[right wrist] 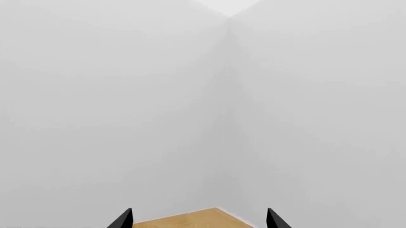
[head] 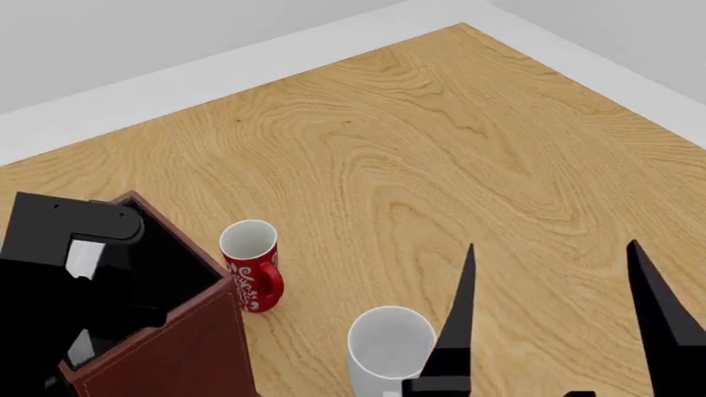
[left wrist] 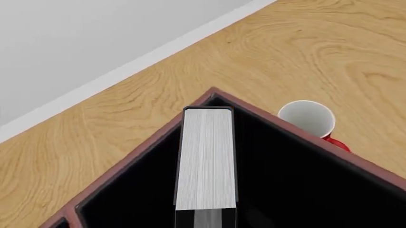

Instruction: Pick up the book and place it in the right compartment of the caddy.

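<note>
The black book (left wrist: pixel 205 159), white page edges toward the wrist camera, stands upright inside the right compartment (left wrist: pixel 292 180) of the reddish-brown caddy (left wrist: pixel 286 124). My left gripper (left wrist: pixel 205 217) is shut on the book's near end, a black finger against each cover. From the head, my left arm (head: pixel 69 225) hangs over the caddy (head: pixel 165 356) and hides most of the book. My right gripper (head: pixel 553 245) is open and holds nothing, raised above the table at the front right, its fingertips (right wrist: pixel 129 212) pointing toward the grey walls.
A red mug (head: pixel 251 277) with white lettering stands just right of the caddy, close to its corner, also visible as the red mug (left wrist: pixel 309 119). A white mug (head: pixel 388 347) stands near the front, beside my right gripper's left finger. The wooden table (head: pixel 441 149) ends at grey walls.
</note>
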Motion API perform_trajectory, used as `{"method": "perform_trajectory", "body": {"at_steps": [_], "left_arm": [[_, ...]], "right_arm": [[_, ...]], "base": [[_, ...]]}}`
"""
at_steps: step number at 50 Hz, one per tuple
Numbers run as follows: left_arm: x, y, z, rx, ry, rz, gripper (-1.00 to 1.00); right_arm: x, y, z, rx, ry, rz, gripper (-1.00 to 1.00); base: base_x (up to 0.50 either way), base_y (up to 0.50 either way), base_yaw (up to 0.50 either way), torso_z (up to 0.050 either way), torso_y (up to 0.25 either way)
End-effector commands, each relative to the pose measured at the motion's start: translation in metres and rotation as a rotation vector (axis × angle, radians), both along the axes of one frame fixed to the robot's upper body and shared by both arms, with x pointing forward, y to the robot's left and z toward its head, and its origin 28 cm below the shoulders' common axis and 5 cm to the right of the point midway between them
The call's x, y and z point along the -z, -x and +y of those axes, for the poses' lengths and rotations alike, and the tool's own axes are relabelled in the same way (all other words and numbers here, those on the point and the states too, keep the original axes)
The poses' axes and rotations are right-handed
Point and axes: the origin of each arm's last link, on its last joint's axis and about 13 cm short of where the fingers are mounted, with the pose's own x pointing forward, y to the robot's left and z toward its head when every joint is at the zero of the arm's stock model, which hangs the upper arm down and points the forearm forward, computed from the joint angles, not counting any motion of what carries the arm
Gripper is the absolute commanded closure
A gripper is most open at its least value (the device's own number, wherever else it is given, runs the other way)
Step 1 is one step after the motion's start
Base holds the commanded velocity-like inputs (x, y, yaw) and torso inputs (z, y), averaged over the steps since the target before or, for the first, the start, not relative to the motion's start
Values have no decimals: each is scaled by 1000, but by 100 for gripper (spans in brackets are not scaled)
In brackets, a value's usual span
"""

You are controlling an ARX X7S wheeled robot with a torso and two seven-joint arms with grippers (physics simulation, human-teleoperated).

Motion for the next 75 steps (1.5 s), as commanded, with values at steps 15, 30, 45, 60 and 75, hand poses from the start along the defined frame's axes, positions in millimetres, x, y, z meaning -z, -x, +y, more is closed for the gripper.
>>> {"method": "perform_trajectory", "body": {"at_steps": [15, 30, 45, 60, 75], "left_arm": [[-16, -3, 2, -44, 3, -93, -100], [-27, 0, 1, -33, 6, -128, -100], [-48, 13, 1, -29, -4, -212, -100], [-57, 24, -1, -11, -1, -286, -100], [-65, 39, -7, 7, -73, -408, -100]], "right_arm": [[1, -1, 1, -6, 6, 3, -100], [0, 0, 1, -5, 5, -1, -100], [-1, 1, 1, -6, 2, -5, -100], [-2, 3, 1, -4, 1, -8, -100], [-2, 3, 1, -1, 4, -8, -100]], "base": [[0, -2, -3, 1, 1], [0, 0, 0, 0, 0], [0, 0, 0, 0, 0], [0, 0, 0, 0, 0], [0, 0, 0, 0, 0]]}}
